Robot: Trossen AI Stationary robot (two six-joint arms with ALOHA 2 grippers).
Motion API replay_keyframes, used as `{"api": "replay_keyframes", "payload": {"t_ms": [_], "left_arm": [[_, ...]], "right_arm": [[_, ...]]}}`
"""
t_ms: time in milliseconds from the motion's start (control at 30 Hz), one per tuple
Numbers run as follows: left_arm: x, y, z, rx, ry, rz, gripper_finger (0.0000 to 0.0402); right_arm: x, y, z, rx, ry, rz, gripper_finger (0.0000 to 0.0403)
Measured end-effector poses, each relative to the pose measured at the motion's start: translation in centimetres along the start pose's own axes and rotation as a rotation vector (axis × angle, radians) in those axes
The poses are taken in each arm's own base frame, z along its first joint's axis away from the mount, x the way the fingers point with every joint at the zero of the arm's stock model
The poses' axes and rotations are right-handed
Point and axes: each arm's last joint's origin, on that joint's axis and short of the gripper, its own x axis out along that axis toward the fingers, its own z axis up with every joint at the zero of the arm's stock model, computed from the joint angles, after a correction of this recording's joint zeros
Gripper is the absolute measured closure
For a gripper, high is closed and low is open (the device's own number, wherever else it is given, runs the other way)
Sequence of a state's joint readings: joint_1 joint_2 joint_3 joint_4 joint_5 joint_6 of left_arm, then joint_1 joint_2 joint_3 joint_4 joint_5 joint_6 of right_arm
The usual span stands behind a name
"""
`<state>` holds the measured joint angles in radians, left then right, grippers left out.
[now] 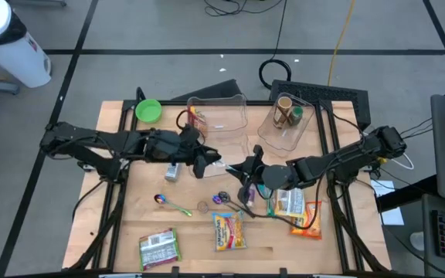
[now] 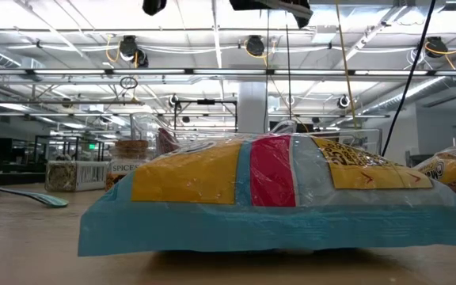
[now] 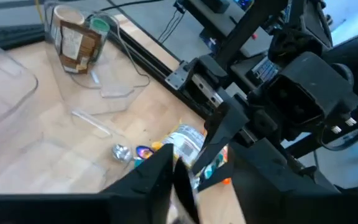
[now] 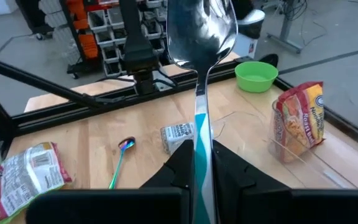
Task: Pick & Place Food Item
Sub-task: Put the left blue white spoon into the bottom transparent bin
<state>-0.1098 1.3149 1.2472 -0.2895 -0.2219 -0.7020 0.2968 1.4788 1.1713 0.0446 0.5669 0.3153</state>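
Note:
A spoon with a shiny bowl [image 4: 201,31] and a teal handle hangs above the table's middle, between my two grippers. My right gripper [image 4: 199,149] comes from the table's right [image 1: 239,167] and is shut on the spoon. My left gripper [image 3: 197,165] comes from the left [image 1: 209,162] and faces it, fingers apart, with the spoon's pale bowl [image 3: 184,183] between them. Food packets lie on the near half of the table: a yellow one [image 1: 229,230], a green-white one [image 1: 159,247], and an orange one [image 1: 307,220]. My right gripper pinches the spoon's teal handle [image 4: 201,134] between its two fingers, coming about level from the table's right. The handle runs along the fingers, and the bowl sticks out past the fingertips, clear of the table. My left gripper has the bowl beside one finger [image 3: 157,171]; whether it touches, I cannot tell.
Two clear bins stand at the back: the left [image 1: 221,116] holds a red-yellow snack bag [image 4: 300,118], the right [image 1: 284,127] a brown jar [image 1: 287,112]. A green bowl [image 1: 147,110], a second spoon [image 1: 170,203], a small spice bottle [image 1: 174,171] and another spoon also lie about.

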Motion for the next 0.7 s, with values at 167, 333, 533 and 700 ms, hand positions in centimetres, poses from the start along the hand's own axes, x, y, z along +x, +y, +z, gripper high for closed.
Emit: {"api": "replay_keyframes", "payload": {"t_ms": [167, 333, 533, 700], "left_arm": [[-1.9, 1.1, 1.8, 0.035, -0.016, -0.029, 0.0203], [-6.1, 2.5, 3.5, 0.069, -0.071, 0.029, 0.0199], [-12.1, 3.6, 4.5, 0.091, -0.162, 0.043, 0.0199], [-16.4, 3.9, 4.5, 0.134, -0.227, -0.001, 0.0199]], "right_arm": [[0.6, -0.9, 0.3, 0.027, 0.013, 0.019, 0.0386], [1.3, -1.9, 0.9, 0.084, 0.003, 0.07, 0.0386], [2.3, -3.6, 2.2, 0.118, -0.016, 0.117, 0.0386], [3.1, -6.1, 4.4, 0.145, -0.018, 0.137, 0.0386]]}}
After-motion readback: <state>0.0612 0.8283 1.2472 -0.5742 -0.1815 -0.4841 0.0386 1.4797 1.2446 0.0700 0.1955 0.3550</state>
